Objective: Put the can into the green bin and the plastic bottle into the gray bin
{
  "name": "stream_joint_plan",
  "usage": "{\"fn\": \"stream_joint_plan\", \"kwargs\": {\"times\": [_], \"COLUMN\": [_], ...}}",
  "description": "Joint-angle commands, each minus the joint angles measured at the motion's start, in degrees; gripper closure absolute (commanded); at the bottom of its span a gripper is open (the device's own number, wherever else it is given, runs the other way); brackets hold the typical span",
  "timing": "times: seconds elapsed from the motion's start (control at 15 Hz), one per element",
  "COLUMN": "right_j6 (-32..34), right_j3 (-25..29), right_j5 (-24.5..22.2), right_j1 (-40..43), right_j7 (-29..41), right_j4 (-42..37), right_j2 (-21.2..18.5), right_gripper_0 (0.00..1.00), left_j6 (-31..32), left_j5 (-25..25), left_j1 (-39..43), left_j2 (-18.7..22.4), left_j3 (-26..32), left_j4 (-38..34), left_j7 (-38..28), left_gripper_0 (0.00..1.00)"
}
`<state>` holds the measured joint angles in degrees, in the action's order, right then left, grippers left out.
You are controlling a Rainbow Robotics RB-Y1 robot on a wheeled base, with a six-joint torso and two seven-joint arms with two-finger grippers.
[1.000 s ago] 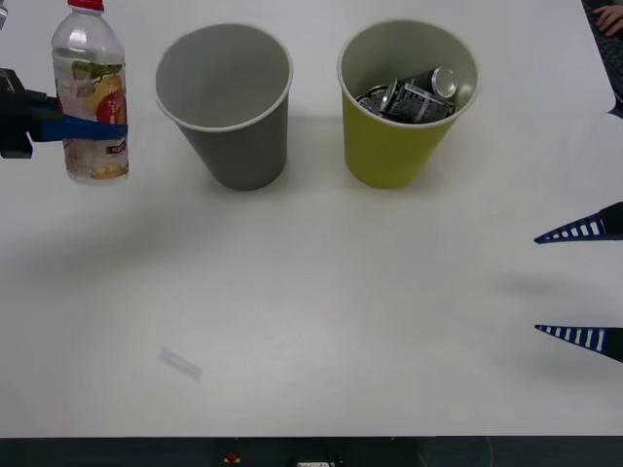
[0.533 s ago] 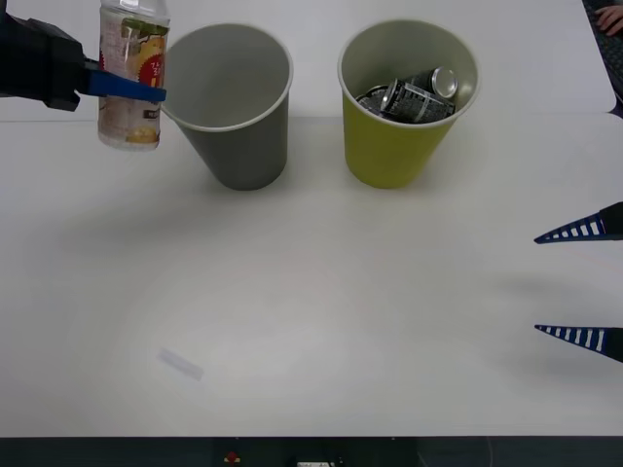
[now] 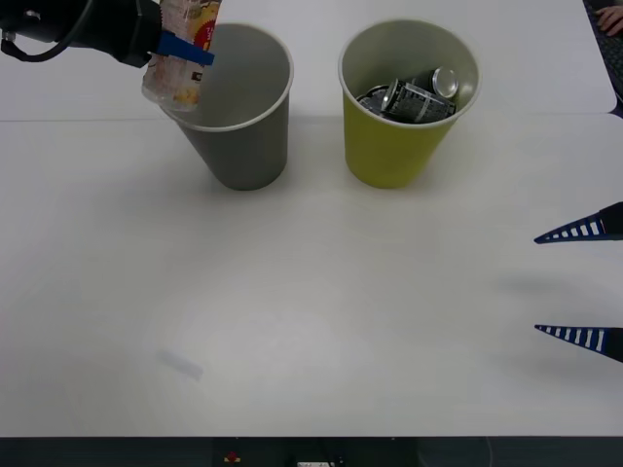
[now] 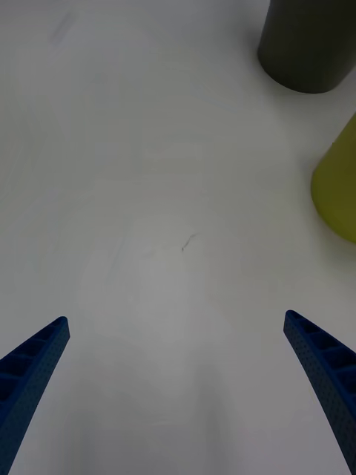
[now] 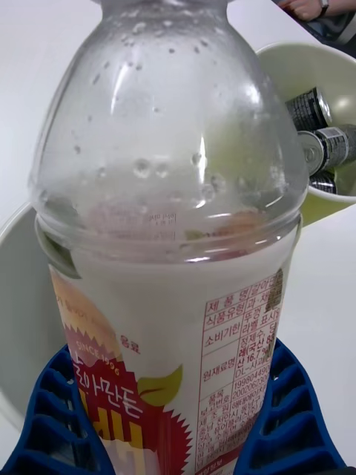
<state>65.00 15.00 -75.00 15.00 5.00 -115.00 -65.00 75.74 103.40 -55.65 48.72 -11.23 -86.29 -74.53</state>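
Note:
My left gripper (image 3: 183,49) is shut on the clear plastic bottle (image 3: 181,60), holding it tilted over the left rim of the gray bin (image 3: 234,136). In the left wrist view the plastic bottle (image 5: 170,245) sits between the blue fingers (image 5: 282,415), with the gray bin's rim (image 5: 15,297) behind it. The crushed can (image 3: 414,95) lies inside the green bin (image 3: 394,146); it shows again as the can (image 5: 322,141) in the green bin (image 5: 285,63). My right gripper (image 3: 582,284) stands open at the table's right edge, far from both bins.
A small pale scrap (image 3: 181,364) lies on the white table near the front left. In the right wrist view the gray bin (image 4: 308,41) and the green bin (image 4: 337,185) stand ahead of the open fingers over bare tabletop.
My left gripper has lifted the bottle and carried it rightward, from left of the gray bin to over its left rim, tilting it. The right arm has not moved.

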Motion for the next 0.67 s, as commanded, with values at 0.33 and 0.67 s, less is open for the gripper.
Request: {"fn": "stream_joint_plan", "kwargs": {"times": [0.33, 0.67], "right_j6": [0.0, 0.0], "right_j3": [0.0, 0.0], "right_j5": [0.0, 0.0], "right_j1": [0.0, 0.0], "right_j7": [0.0, 0.0], "right_j4": [0.0, 0.0], "right_j2": [0.0, 0.0], "right_gripper_0": [0.0, 0.0], "left_j6": [-1.3, -1.74], "left_j5": [10.33, 10.51], "left_j1": [-5.26, -5.26], "left_j2": [-6.27, -6.8], "left_j3": [-2.92, -3.27], "left_j4": [4.91, 4.91], "left_j7": [-0.09, 0.09], "left_gripper_0": [1.0, 0.1]}}
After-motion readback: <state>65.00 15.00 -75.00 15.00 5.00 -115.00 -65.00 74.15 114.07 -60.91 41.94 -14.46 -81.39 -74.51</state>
